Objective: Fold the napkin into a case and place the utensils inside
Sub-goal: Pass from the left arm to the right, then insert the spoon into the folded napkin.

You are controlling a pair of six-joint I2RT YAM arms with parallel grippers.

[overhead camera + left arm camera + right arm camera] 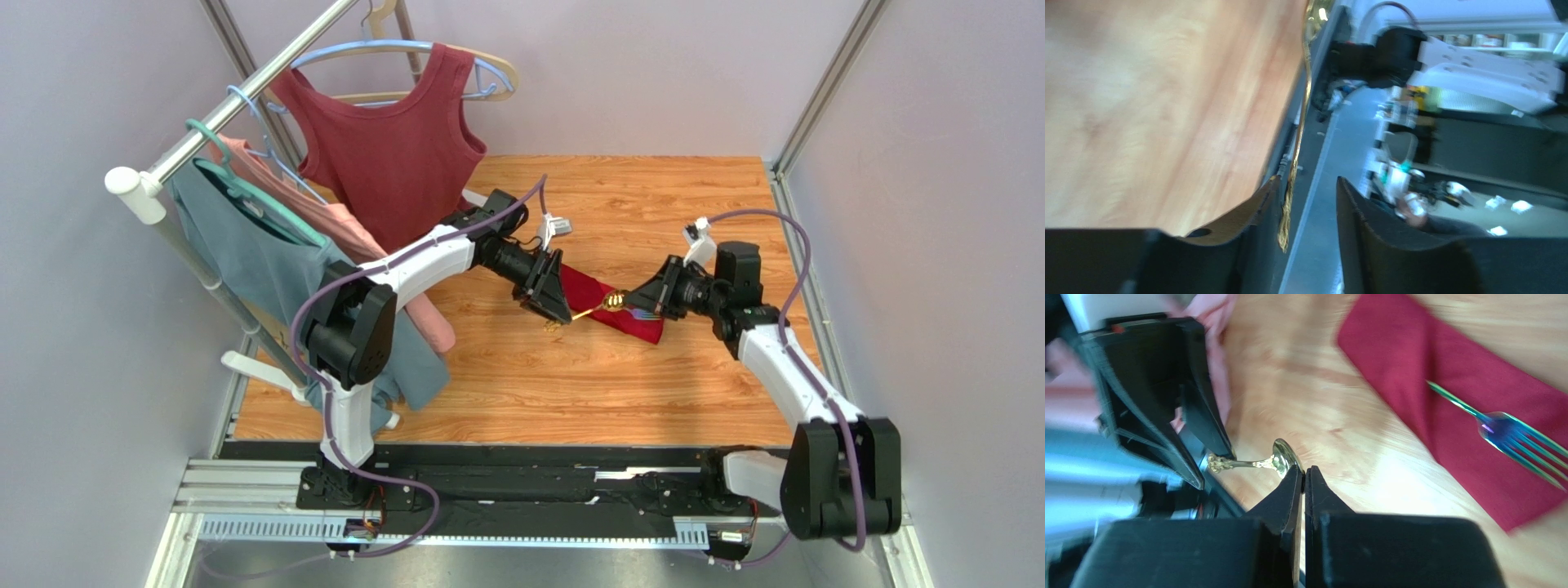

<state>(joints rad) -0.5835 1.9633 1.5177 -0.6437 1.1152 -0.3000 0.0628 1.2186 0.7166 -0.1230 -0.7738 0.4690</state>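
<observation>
ok so the right gripper [1303,471] pinches the slim gold metal spoon [1273,460] by its bowl, while the left gripper [1308,181] has its jaws apart at the handle.

I am observing a maroon sleeveless top [393,147] hanging from a metal rail [264,76] at far left. A blue-grey garment [239,257] and a pink garment [432,321] are hanging nearer, overlapping the wooden table [638,380].
</observation>
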